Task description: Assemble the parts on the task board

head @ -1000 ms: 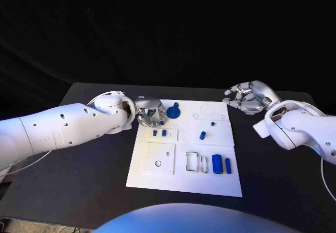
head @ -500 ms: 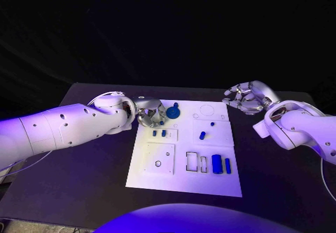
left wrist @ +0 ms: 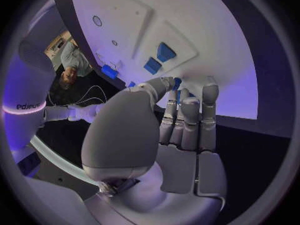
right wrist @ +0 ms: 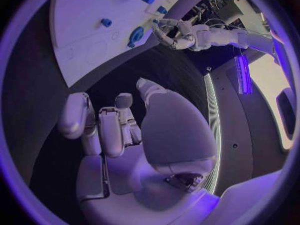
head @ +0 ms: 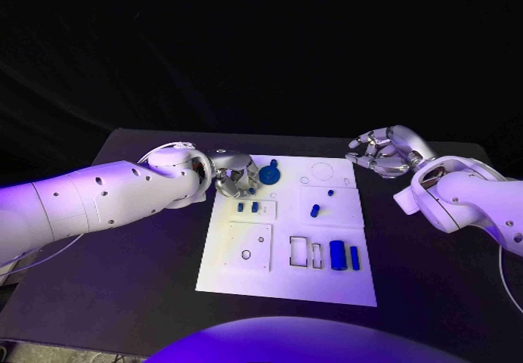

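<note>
A black table [head: 131, 257] against a dark backdrop carries the white task board [head: 292, 272] at its centre, seen from the head camera. The left hand [head: 233, 175] hovers at the board's far left corner, its fingers curled down beside a round blue part [head: 268, 175] lying flat just inside that corner; whether the fingers pinch anything cannot be told. Two small blue pegs [head: 247, 206] stand just nearer than the hand, a further blue peg [head: 315, 211] stands in the board's middle, and two blue bars [head: 345, 256] lie at the board's near right side, beside two dark rectangular slots [head: 305, 252]. The right hand [head: 384, 153] hovers off the board's far right corner, well apart from every part, fingers loosely curled on nothing. From the left wrist, that hand's fingers [left wrist: 189, 116] hover above the task board's [left wrist: 212, 40] edge, with blue parts [left wrist: 159, 57] just beyond their tips. From the right wrist, the right hand [right wrist: 125, 130] hangs loosely curled and empty over the dark table, the task board [right wrist: 81, 30] ahead of it bearing the round blue part [right wrist: 135, 36].
</note>
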Motion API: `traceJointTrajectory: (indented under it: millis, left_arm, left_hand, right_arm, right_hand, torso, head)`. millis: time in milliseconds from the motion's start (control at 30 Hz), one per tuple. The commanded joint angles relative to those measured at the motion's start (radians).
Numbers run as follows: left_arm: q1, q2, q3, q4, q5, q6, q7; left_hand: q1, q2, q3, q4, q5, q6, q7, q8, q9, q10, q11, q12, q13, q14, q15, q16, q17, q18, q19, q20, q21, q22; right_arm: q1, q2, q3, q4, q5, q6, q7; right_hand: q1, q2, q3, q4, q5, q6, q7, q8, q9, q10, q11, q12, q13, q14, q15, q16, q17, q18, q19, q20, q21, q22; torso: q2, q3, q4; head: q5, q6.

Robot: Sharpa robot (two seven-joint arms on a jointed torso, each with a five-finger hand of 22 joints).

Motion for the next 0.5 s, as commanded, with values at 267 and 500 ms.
traceJointTrajectory:
  millis: [267,500]
  left_arm:
    - [0.0,-0.003,0.001,0.005,0.042,-0.025,0.031]
    - [0.0,-0.014,0.003,0.014,0.116,-0.059,0.068]
  left_hand:
    - [-0.036,-0.019,-0.025,0.009,-0.004,-0.057,-0.006,-0.039,-0.017,-0.07,0.008,0.022,-0.002,-0.015,0.008,0.013,-0.018,0.02,-0.009,0.011,-0.008,-0.008]
    - [-0.05,-0.024,-0.083,0.027,-0.002,-0.085,-0.011,-0.054,-0.027,-0.121,0.015,0.039,-0.007,-0.017,0.015,0.025,-0.025,0.019,-0.002,0.019,-0.017,-0.015]
  right_arm:
    - [-0.001,0.001,0.0,-0.001,-0.011,0.014,0.001]
    - [-0.002,0.002,0.0,-0.003,-0.011,0.016,0.0]
  right_hand:
    - [0.003,-0.002,0.003,0.003,0.0,-0.005,0.002,0.007,0.0,-0.006,-0.001,-0.006,-0.003,0.015,-0.009,-0.005,0.0,0.02,-0.006,-0.004,-0.005,-0.003]
    - [0.003,-0.003,0.003,0.003,0.0,-0.005,0.002,0.007,0.0,-0.011,-0.001,-0.011,-0.01,0.015,-0.009,-0.006,-0.002,0.021,-0.008,-0.004,-0.01,-0.006]
  torso:
    - [0.0,-0.0008,0.0002]
    - [0.0,-0.0016,-0.0003]
  head:
    - [0.0,0.0]
    - [-0.001,0.001]
